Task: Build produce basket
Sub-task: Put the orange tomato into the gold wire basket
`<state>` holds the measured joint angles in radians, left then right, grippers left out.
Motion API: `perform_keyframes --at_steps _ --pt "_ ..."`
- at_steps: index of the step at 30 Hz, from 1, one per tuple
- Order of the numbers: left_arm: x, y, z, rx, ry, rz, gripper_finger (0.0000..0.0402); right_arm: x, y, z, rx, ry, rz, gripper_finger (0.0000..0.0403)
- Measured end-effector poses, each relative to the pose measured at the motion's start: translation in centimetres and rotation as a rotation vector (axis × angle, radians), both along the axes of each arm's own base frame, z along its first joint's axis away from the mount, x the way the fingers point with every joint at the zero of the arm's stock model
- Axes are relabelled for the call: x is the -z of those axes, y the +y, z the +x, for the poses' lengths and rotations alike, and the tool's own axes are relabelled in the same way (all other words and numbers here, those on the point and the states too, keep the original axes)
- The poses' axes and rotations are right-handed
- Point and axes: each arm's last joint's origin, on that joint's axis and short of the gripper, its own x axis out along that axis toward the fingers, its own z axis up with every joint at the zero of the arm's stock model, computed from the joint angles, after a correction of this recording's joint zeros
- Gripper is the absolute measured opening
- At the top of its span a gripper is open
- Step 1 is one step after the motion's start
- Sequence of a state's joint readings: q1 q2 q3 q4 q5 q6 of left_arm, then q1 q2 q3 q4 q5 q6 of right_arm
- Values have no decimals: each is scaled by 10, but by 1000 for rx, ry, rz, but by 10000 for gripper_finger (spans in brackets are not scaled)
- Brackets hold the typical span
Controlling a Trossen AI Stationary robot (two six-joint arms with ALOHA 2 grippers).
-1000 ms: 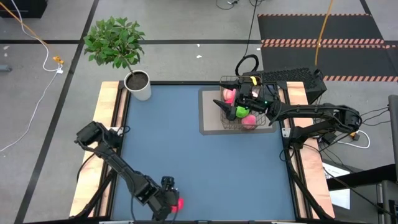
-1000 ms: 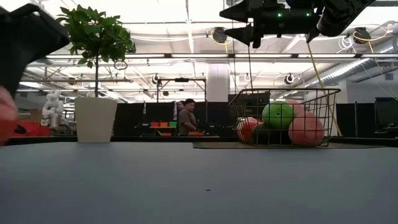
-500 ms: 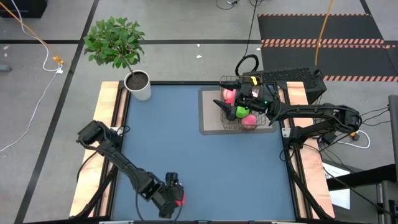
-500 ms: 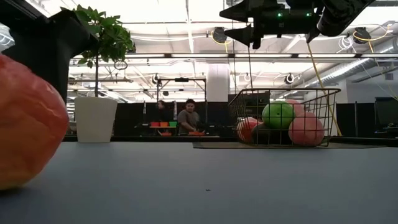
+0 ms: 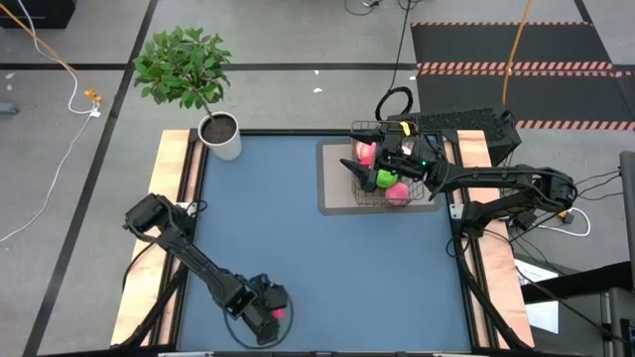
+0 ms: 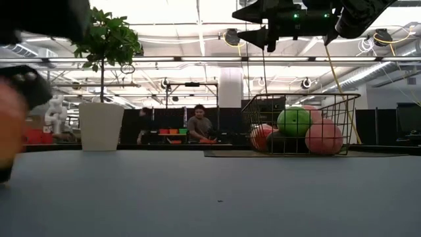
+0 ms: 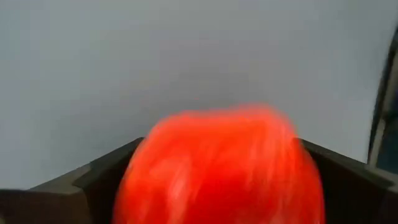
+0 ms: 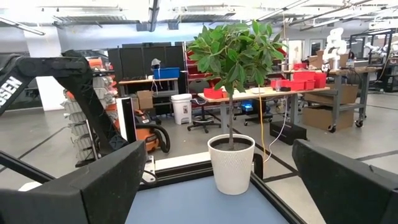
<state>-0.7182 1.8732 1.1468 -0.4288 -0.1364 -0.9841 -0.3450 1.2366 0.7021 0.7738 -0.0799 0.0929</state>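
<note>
left gripper (image 5: 266, 315) clamps your red fruit (image 7: 217, 165) low at the bench's (image 5: 327, 258) near edge; right gripper (image 5: 382, 164) hangs spread over the basket (image 5: 389, 169).

Overhead and table-level views share the basket (image 5: 385, 169).
</note>
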Motion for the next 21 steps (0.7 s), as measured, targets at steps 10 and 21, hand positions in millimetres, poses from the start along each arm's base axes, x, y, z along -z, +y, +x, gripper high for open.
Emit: perform_keyframes --at_steps 10,21 --pt "-5 3 4 19 -17 5 289 0 0 0 0 -1 0 400" --pt "-5 9 0 35 51 13 234 0 0 0 0 -1 0 400"
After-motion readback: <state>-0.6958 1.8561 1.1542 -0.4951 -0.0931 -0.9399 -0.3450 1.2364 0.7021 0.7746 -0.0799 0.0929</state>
